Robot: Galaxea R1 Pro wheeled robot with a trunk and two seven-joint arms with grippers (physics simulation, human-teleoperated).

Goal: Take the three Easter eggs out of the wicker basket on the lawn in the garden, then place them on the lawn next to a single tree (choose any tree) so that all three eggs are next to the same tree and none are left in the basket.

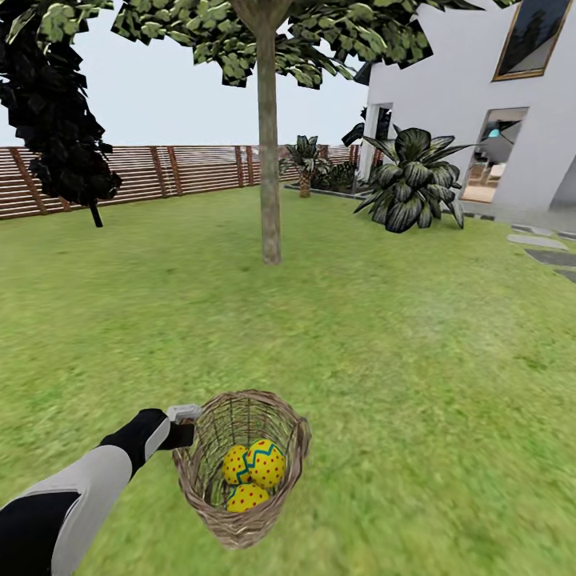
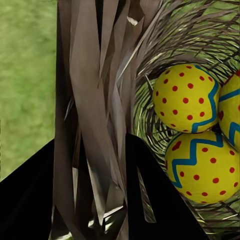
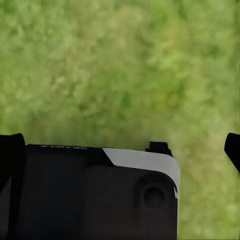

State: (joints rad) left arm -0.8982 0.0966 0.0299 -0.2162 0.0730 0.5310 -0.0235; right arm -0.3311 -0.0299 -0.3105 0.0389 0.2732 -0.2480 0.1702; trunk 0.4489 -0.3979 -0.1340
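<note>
Faint lettering on the dark housing (image 3: 95,195) in the right wrist view, too blurred to read. Small round brown open-weave wicker basket (image 1: 210,472) held up off the short mottled green lawn (image 1: 400,360), low in the head view, well apart from the thin-trunked tree (image 1: 270,160) straight ahead. Inside the basket: three yellow Easter eggs with red dots and blue zigzag bands (image 1: 265,462), bunched touching each other at the bottom, one lowest, two above it. Same eggs (image 2: 186,98) seen close in the left wrist view past the rim, one stacked over another, a third cut off at the frame edge. Left gripper (image 1: 185,426) at the basket's rim on the robot's left side, black fingers straddling the woven wall (image 2: 100,125), one dark finger (image 2: 155,200) inside, the other outside; clamped on the rim as far as visible, strands running right between the fingers. Black and grey left arm (image 1: 72,496) coming in from the lower left corner. Right gripper (image 3: 120,145) over bare grass (image 3: 120,65), fingertips barely in frame at opposite edges, spread wide, holding nothing. Beyond the lawn: brown horizontal-slat wooden fence (image 1: 176,172), white house (image 1: 464,88), broad-leafed dark plant (image 1: 412,188), small palm (image 1: 305,164), grey stepping stones (image 1: 544,248).
</note>
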